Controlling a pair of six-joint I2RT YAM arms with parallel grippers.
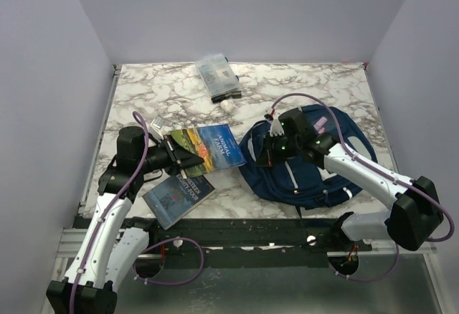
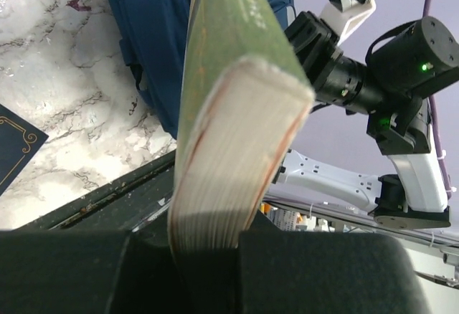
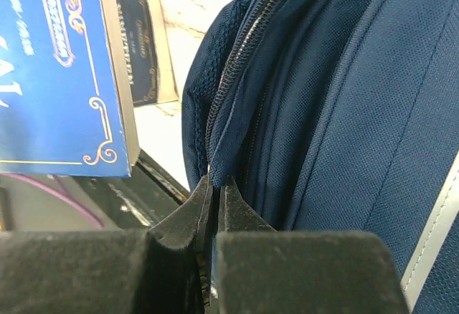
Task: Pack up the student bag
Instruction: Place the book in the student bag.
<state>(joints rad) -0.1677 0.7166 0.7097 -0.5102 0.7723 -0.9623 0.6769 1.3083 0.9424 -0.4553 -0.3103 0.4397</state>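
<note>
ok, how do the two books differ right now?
The colourful book is clamped in the left hand; the dark book lies flat on the table, untouched. The colourful book's cover is green and bright blue; the dark book's is navy with gold lettering. Both are closed and outside the backpack.

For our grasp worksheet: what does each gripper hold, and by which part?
Left gripper: book, clamped across its covers at one end. Right gripper: student bag, pinched at the fabric edge beside the zipper.

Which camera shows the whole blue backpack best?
The top camera: it shows almost the whole student bag. The right wrist view shows only part of it, its zipper edge pinched in the right tool. The left wrist view shows just a blue strip behind the held book.
</note>
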